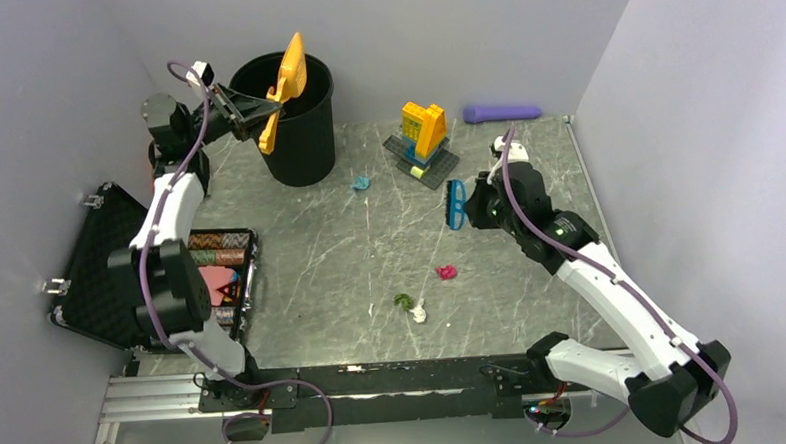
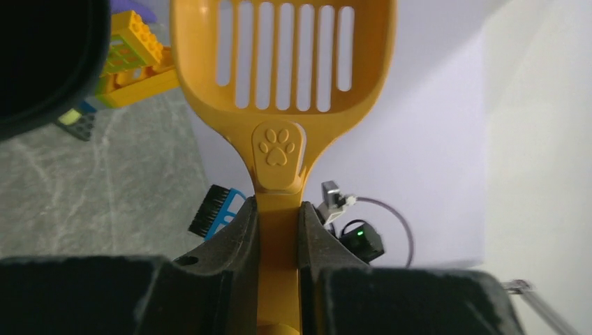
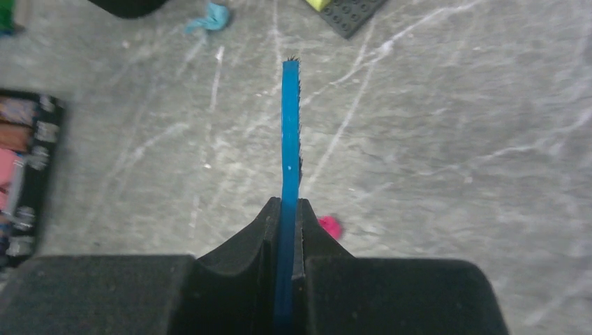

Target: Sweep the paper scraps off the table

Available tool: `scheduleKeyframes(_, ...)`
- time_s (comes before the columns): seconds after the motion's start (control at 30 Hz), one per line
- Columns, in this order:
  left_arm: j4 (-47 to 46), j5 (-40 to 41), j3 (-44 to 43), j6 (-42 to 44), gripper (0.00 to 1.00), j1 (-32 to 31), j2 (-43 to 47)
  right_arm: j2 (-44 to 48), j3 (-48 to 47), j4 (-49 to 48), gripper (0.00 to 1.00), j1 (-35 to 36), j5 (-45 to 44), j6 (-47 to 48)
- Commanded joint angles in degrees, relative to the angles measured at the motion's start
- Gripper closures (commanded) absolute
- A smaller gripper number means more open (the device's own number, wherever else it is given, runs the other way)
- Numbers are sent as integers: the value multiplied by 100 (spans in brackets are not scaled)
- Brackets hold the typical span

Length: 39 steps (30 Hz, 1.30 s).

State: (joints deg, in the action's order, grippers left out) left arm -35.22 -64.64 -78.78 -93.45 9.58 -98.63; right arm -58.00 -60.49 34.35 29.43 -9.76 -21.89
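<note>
Paper scraps [image 1: 445, 272] are lying scattered on the table [image 1: 311, 276] overhead; my left gripper [image 1: 264, 108] is holding the orange scoop [image 1: 290, 71] above the black bin [image 1: 301, 151]. Left wrist: my fingers [image 2: 241, 230] are clamping its handle. Right wrist: my right gripper [image 3: 287, 209] is pinching the blue brush [image 3: 290, 125], with a magenta scrap [image 3: 328, 225] lying beside it.

Enclosure: three plain pale walls, matte, unmarked. Back wall [image 1: 411, 41]: off-white, faint lavender tint. Left wall [image 1: 24, 108] and right wall [image 1: 705, 118] meet it at vertical corners. Table [image 1: 320, 255]: grey-green marble pattern, white veins; runs up to back wall and right wall. Aluminium rail [image 1: 146, 398] along near edge of table, slotted profile. Lighting: even, diffuse, from above; shadows soft, short.
</note>
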Motion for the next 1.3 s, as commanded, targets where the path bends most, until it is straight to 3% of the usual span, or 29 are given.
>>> scheduleKeyframes(0.0,3814,449,-290,3822,100,-148,1364,-430,147,-1248,100,-8,334,-1675)
scheduleKeyframes(0.07,5362,1072,-434,5102,100,-222,1757,-804,152,-1722,100,-9,804,-2104)
scheduleKeyframes(0.13,6223,1570,-319,5845,100,-260,2149,-1238,67,-2140,100,-9,1075,-2593)
scheduleKeyframes(0.33,7400,2791,464,7270,100,-279,3181,-2437,-20,-3485,100,-12,1504,-3966)
scheduleKeyframes(0.4,7522,3363,841,7430,100,-290,3607,-2826,-99,-3967,100,-1,1524,-4294)
scheduleKeyframes(0.57,6906,3740,2091,7485,100,-316,4695,-3880,-444,-5135,100,8,1641,-4966)
scheduleKeyframes(0.73,6782,4267,2746,7721,100,-398,5384,-4997,-1039,-5843,100,8,1610,-5589)
scheduleKeyframes(0.9,6688,4252,2895,7732,100,-490,5626,-6077,-1810,-5651,100,14,1575,-6173)
scheduleKeyframes(1.03,6739,4168,2895,7745,100,-500,5559,-6481,-1802,-5446,100,-3,1356,-6689)
scheduleKeyframes(1.27,6781,4162,2902,7767,100,-504,5514,-5859,-987,-3126,100,-83,596,-7319)
